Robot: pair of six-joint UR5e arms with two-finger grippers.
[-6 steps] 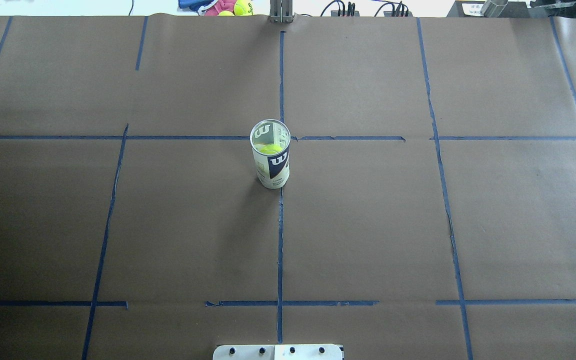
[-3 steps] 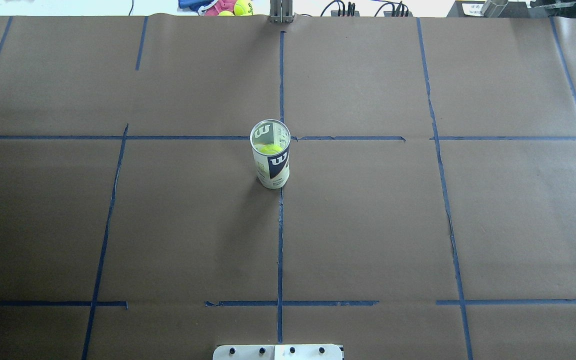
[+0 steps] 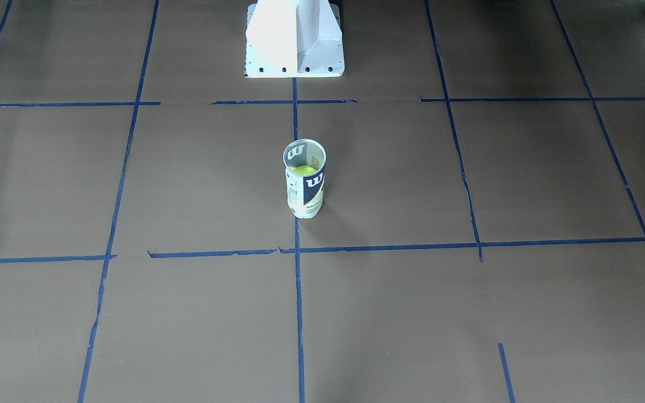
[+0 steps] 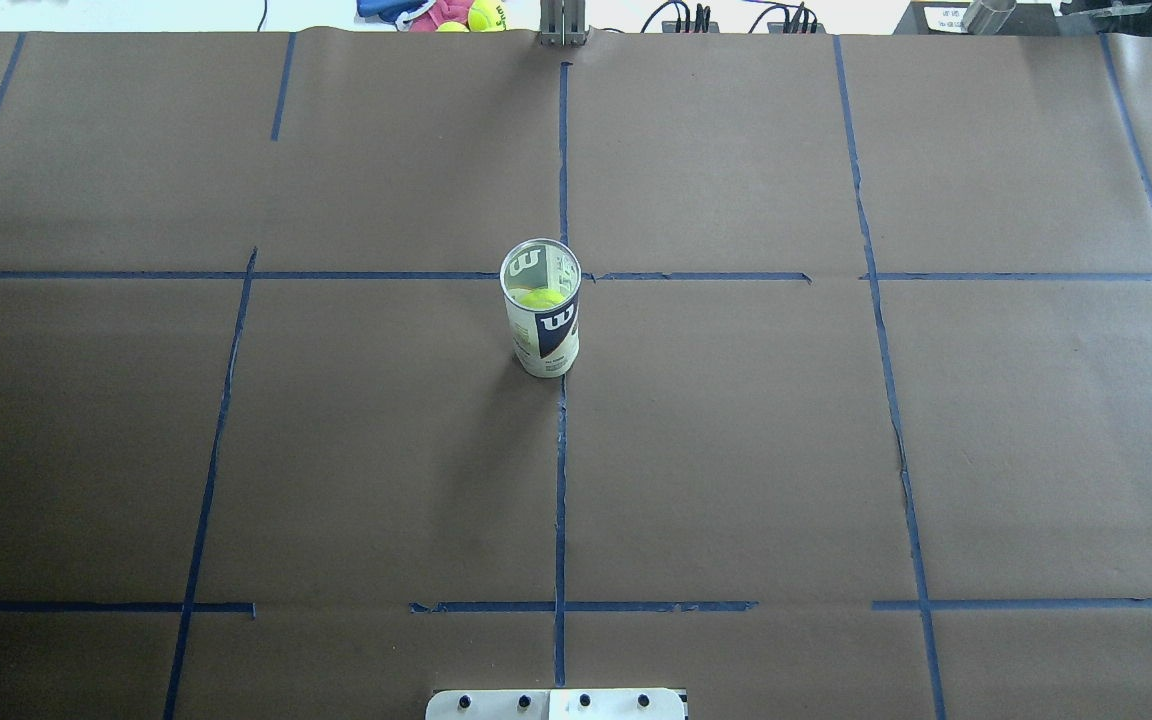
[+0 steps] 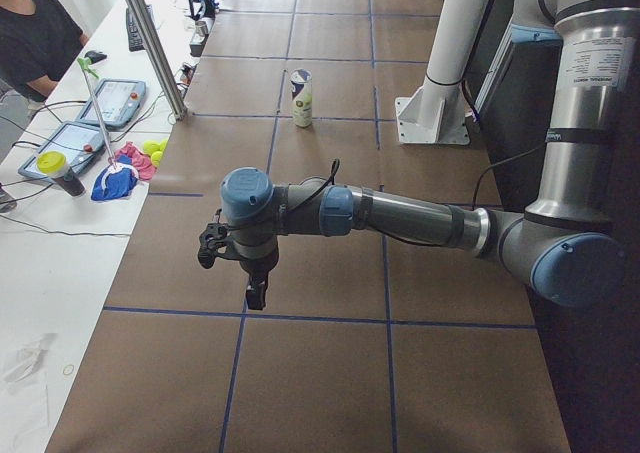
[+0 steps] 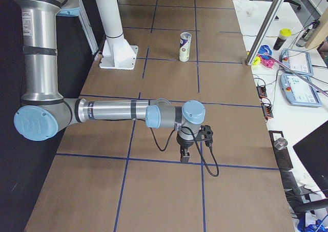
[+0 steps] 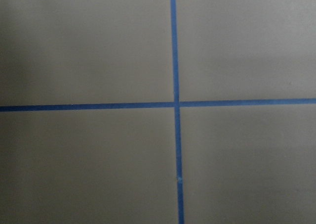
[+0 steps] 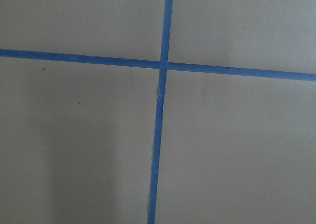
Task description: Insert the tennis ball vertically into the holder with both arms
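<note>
Ball: the tennis ball (image 4: 542,298) sits inside the holder (image 4: 546,345), showing yellow-green through the open mouth; I cannot tell how deep it has settled.
Holder: upright on the brown paper table (image 4: 736,450), on the central blue tape line (image 4: 560,480) just by a crossing, with nothing touching it.
Left gripper: my left gripper (image 5: 256,295) hangs pointing down over the table's left end, well apart from the holder. Only the side view shows it, so I cannot tell whether its fingers are spread or closed.
Right gripper: my right gripper (image 6: 185,156) hangs the same way at the opposite end, its fingers just as unreadable.
Wrist views: each shows only bare paper and a tape crossing — no ball and no can.
Step in hand: as I judge it, the insertion is done and both my arms are parked clear.
Next move: little is called for. Any further motion should stay wide of the can — a brush against its wall could tip it.
</note>
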